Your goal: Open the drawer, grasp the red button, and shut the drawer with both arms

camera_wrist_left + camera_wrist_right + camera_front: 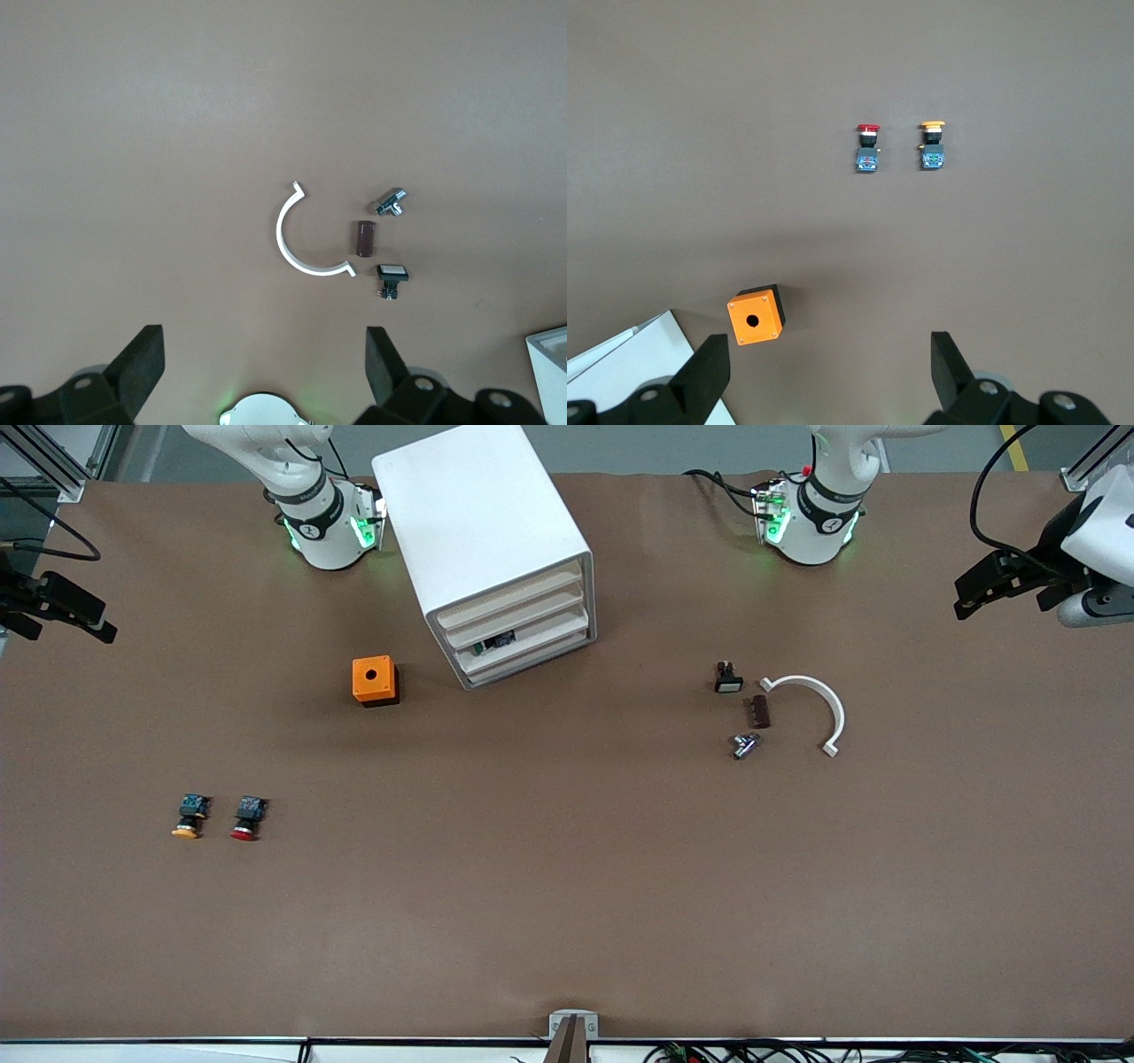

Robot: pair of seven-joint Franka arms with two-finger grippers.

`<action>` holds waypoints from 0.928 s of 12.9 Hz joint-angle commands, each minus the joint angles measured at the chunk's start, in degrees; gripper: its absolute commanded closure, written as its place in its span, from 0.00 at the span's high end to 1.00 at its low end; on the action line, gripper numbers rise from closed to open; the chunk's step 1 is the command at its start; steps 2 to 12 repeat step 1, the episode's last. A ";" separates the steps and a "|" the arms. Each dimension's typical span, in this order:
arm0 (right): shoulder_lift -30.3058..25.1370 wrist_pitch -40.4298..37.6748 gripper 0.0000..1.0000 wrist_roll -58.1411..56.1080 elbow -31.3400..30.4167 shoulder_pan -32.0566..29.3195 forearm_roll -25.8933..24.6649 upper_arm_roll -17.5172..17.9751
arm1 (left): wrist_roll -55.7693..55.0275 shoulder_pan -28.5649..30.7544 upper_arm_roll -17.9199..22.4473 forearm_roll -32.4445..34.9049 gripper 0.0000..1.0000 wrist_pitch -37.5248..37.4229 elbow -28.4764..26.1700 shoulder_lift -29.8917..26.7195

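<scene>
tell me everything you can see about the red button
The red button is small, with a round red cap, a black body and a blue rear block. It lies on its side on the brown table, cap toward the front camera, beside its orange-capped twin toward the right arm's end. Nothing touches it; neither gripper is near it.

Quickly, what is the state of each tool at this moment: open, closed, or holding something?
Left tool: open, holding nothing, over the table near the white curved piece.
Right tool: open, holding nothing, over the table near the orange box.
</scene>
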 commanded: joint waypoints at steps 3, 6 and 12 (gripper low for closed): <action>-2.09 1.00 1.00 -0.73 -2.27 -1.30 0.44 0.82 | -1.07 -0.42 0.14 -0.22 1.00 -1.03 1.34 0.58; -2.09 1.00 1.00 -0.73 -2.27 -1.30 0.44 0.82 | -1.07 -0.42 0.14 -0.22 1.00 -1.03 1.34 0.58; -2.09 1.00 1.00 -0.73 -2.27 -1.30 0.44 0.82 | -1.07 -0.42 0.14 -0.22 1.00 -1.03 1.34 0.58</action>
